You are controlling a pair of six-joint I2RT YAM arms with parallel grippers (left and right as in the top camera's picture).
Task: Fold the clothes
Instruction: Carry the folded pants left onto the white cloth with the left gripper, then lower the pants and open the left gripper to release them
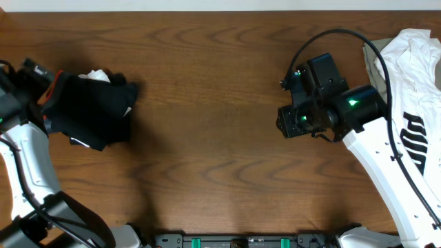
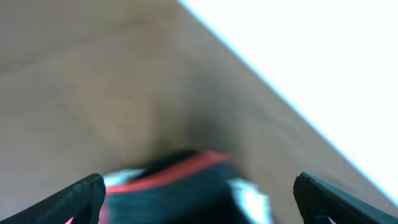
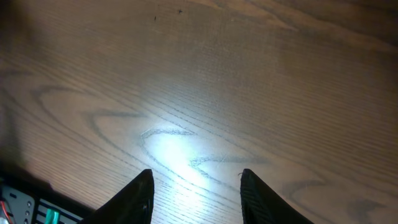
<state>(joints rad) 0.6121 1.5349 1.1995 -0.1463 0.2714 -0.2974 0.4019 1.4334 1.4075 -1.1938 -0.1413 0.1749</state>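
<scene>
At the left edge of the table the black pants lie in a loose bundle, the red waistband turned toward the left arm and a scrap of white showing on top. The left claw hangs right over that waistband with its fingers spread wide and nothing pinched. Its own view is blurred, so whether it touches the cloth cannot be told. The bundle looks roughly folded but lumpy, so the step probably calls for a clean pinch on one layer at the waistband and a flat, slow pull to smooth it. The brown wood in the middle is bare and shows a bright glare in the right wrist view. Over the right half, the right claw hovers open above bare wood, holding nothing. At the right edge, the white top with black print lies crumpled over a beige piece toward the far right corner. Beyond the far edge runs a pale strip, seemingly a wall.
</scene>
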